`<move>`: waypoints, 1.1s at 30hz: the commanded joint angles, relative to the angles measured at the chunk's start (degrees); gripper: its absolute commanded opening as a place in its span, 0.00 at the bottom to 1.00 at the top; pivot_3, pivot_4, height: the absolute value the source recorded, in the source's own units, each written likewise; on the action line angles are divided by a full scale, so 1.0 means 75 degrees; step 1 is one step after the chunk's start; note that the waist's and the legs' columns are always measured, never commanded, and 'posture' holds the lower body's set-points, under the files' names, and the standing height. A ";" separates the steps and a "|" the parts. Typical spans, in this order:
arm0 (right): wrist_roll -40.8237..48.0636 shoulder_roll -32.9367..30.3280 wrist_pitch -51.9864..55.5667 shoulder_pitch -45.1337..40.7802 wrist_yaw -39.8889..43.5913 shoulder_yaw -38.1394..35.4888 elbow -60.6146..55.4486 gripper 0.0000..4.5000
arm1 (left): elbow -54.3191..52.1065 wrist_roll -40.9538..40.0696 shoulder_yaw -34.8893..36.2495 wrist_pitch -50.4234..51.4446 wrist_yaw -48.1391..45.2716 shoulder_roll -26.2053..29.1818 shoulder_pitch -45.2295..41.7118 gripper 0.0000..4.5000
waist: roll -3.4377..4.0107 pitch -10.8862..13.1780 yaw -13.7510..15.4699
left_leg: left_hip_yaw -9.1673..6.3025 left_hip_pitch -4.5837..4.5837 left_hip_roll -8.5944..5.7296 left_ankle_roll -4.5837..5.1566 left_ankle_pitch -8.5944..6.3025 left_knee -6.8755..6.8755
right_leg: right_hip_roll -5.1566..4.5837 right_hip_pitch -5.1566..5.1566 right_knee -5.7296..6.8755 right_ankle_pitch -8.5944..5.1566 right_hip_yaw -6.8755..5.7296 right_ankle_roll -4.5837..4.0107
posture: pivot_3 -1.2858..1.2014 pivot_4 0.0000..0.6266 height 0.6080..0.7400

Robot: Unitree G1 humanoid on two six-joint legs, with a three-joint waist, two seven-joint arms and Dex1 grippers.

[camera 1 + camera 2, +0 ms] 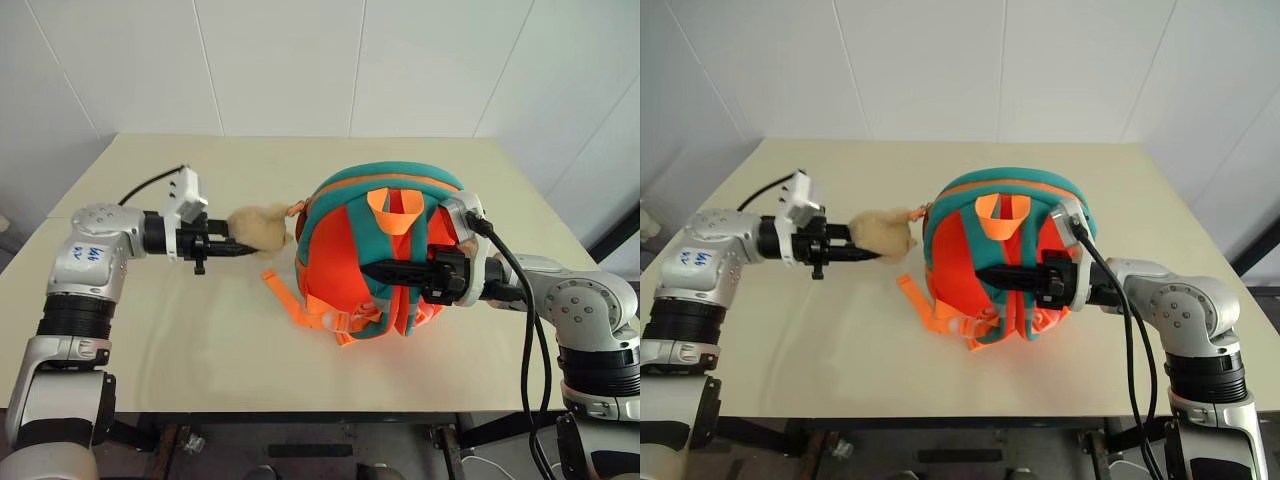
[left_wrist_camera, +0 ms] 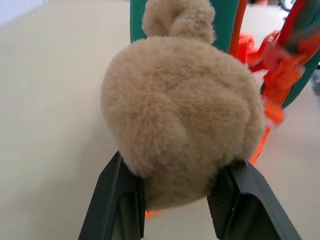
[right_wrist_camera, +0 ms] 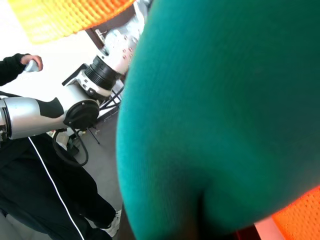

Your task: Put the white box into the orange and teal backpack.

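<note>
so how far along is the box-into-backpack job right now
Done: nothing of the packing itself shows. The small rounded orange and teal backpack lies on the beige table.

In hand: the left gripper has its jaws around the beige fuzzy plush charm, and the right gripper is shut on a teal strap.

Left: I see no white box, so it is likely already in the backpack.

From my remote station, I can read no word, brand or number in any view. The only marking is a small white label with blue handwritten scrawl, stuck on the robot's left arm at the middle left of the head views; its characters are too small and blurred for me to make out. The orange and teal backpack at frame centre carries no lettering I can see.
</note>
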 commanded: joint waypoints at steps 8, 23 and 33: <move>0.0379 0.0176 -0.0001 0.0113 -0.0392 -0.0268 -0.0354 0.00 | 0.1448 0.1607 -0.1325 -0.1835 0.0224 -0.1350 0.0604 0.30 | -0.0003 -0.0002 0.0004 | 0.0000 -0.0005 0.0000 0.0006 -0.0004 0.0000 | -0.0001 0.0000 0.0000 0.0001 -0.0001 0.0001 | 0.52 0.24 1.00; -0.0950 -0.0577 -0.1663 0.1686 -0.0789 -0.0555 -0.2416 0.65 | -0.2048 -0.0156 0.0640 0.0528 0.0186 0.0058 0.1920 0.84 | -0.0003 -0.0003 -0.0068 | 0.0001 -0.0001 0.0006 0.0007 -0.0006 -0.0017 | -0.0001 -0.0001 0.0011 0.0001 0.0000 0.0002 | 0.52 0.24 1.00; -0.1881 -0.2151 -0.3015 0.3698 0.0444 -0.2281 -0.2007 0.99 | -0.3750 -0.1152 0.1517 0.1411 0.0356 0.0660 0.2977 1.00 | -0.0005 -0.0003 0.0016 | -0.0003 0.0011 -0.0010 0.0020 -0.0015 -0.0003 | -0.0015 0.0021 -0.0018 0.0000 0.0001 -0.0005 | 0.52 0.24 1.00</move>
